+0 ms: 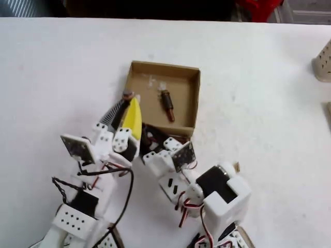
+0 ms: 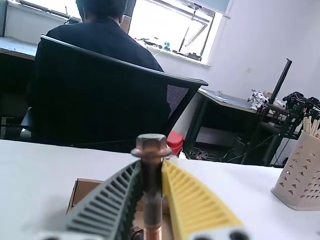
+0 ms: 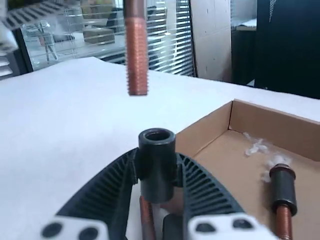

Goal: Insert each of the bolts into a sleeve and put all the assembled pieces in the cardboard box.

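My left arm reaches up from the high view's lower left, its gripper (image 2: 151, 167) clamped on a bolt (image 2: 150, 146) at the cardboard box's (image 1: 135, 82) left edge. The bolt stands vertical, head up. My right gripper (image 3: 157, 156) pinches a sleeve (image 3: 157, 175) upright beneath the threads. The right wrist view's top edge cuts off the bolt's head.

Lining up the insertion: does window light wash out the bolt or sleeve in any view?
Left wrist view: window bright, but bolt's head stands against the dark chair. Right wrist view: sleeve contrasts well with the white table. High view: table very bright, bolt visible.
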`<state>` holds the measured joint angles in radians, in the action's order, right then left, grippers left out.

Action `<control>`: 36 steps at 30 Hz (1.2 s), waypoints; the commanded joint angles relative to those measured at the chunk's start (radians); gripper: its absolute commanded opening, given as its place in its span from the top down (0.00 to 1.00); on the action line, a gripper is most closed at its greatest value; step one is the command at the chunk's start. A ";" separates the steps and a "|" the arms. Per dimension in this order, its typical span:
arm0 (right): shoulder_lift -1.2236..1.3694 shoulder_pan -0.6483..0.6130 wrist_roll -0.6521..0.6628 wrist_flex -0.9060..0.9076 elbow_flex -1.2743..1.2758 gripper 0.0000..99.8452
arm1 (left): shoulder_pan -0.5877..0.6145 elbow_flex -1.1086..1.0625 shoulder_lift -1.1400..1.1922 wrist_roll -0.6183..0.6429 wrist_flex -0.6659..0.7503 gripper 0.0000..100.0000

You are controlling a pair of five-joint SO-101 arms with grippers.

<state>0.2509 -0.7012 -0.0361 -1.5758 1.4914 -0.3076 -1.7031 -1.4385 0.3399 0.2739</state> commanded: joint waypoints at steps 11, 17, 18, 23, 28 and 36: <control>-0.015 -0.013 -0.002 -0.084 0.011 0.98 | -0.002 0.005 0.005 0.000 0.063 0.98; -0.013 -0.012 -0.002 -0.042 -0.006 0.98 | 0.002 0.005 0.005 -0.058 0.064 0.98; -0.013 -0.012 -0.002 -0.038 -0.009 0.98 | 0.002 0.005 0.005 -0.058 0.064 0.98; -0.013 0.001 -0.002 -0.033 -0.023 0.98 | 0.008 0.014 0.005 -0.069 0.086 0.98; -0.007 0.005 -0.002 -0.033 -0.037 0.98 | 0.048 0.098 0.136 -0.087 0.094 0.98; -0.005 0.021 -0.002 -0.033 -0.038 0.98 | -0.013 0.153 0.418 -0.080 0.288 0.98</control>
<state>0.2524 -0.7027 -0.0361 -1.6111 1.4822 -0.2785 -1.6187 -1.0963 0.2662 0.4657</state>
